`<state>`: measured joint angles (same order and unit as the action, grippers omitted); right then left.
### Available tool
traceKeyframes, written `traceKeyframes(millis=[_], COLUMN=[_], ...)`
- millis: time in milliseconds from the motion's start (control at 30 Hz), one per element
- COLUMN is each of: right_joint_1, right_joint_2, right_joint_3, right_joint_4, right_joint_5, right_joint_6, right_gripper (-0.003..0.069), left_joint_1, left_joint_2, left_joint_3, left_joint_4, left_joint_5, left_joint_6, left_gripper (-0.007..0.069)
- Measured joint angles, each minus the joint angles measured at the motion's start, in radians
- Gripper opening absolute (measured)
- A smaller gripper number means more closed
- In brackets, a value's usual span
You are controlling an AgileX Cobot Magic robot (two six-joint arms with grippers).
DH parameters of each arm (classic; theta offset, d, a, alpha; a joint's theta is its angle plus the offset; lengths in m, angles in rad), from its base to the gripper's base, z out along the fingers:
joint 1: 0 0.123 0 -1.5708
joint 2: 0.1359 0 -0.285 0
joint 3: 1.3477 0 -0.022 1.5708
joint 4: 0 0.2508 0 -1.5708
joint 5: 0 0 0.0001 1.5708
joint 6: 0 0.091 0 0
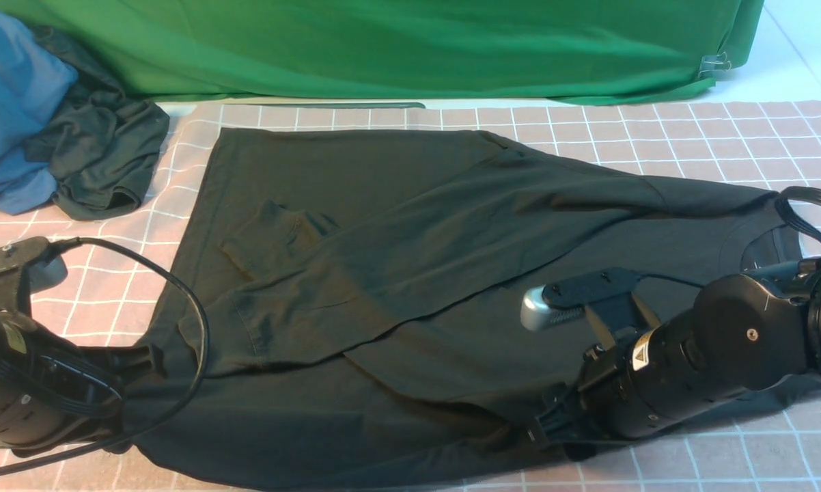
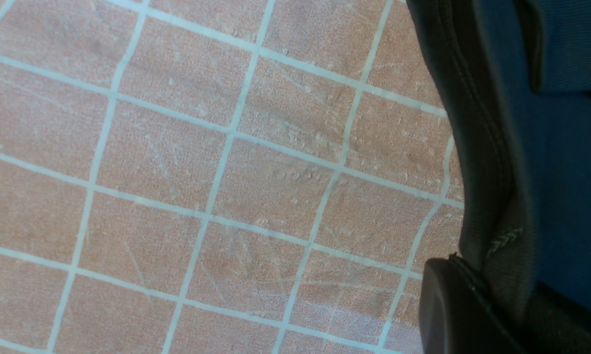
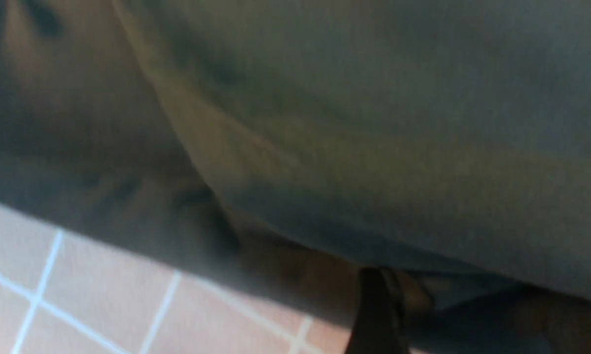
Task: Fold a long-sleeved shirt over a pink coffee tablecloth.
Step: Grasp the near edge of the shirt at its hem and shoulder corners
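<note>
Broadly, pink gridded tablecloth (image 1: 656, 137) underlies black shirt (image 1: 383, 205); green cloth (image 1: 383, 48) drapes behind.

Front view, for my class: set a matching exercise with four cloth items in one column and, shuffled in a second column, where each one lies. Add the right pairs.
Column one:
1. long-sleeved shirt
2. pink coffee tablecloth
3. green cloth
4. blue garment

Column two:
a. bunched up at the far left
b. along the far edge, behind everything else
c. spread out in the middle, a sleeve laid across its body
d. under the shirt, covering the table

Pairs: 1-c; 2-d; 3-b; 4-a
</note>
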<state>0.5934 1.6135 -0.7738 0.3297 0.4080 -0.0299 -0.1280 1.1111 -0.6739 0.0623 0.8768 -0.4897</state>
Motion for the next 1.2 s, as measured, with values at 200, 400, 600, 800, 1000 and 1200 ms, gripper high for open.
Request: traceKeyframes(millis=[200, 400, 600, 800, 1000, 1200], right_joint_1=[0.0, 0.0, 0.0, 0.0, 0.0, 0.0], right_joint_2=[0.002, 0.042, 0.042, -0.011, -0.1, -0.116], right_joint_3=[0.0, 0.0, -0.009, -0.082, -0.106, -0.106], right_joint_4=[0.003, 0.004, 0.005, 0.004, 0.001, -0.001], right_joint_5=[-0.063, -0.065, -0.056, 0.201, 0.395, 0.506], right_joint_6=[0.0, -0.001, -0.051, -0.06, -0.053, -0.039], right_gripper=[0.0474, 0.039, 0.0092, 0.005, 0.005, 0.0054], left_joint_1=[0.0, 0.0, 0.0, 0.0, 0.0, 0.0], left_joint_2=[0.0, 0.0, 0.0, 0.0, 0.0, 0.0], left_joint_3=[0.0, 0.0, 0.0, 0.0, 0.0, 0.0], left_joint_4=[0.0, 0.0, 0.0, 0.0, 0.0, 0.0], left_joint_5=[0.0, 0.0, 0.0, 0.009, 0.01, 0.01], left_joint_6=[0.0, 0.0, 0.001, 0.004, 0.004, 0.004], left_gripper=[0.0044, 0.0044, 0.0044, 0.0044, 0.0044, 0.0044])
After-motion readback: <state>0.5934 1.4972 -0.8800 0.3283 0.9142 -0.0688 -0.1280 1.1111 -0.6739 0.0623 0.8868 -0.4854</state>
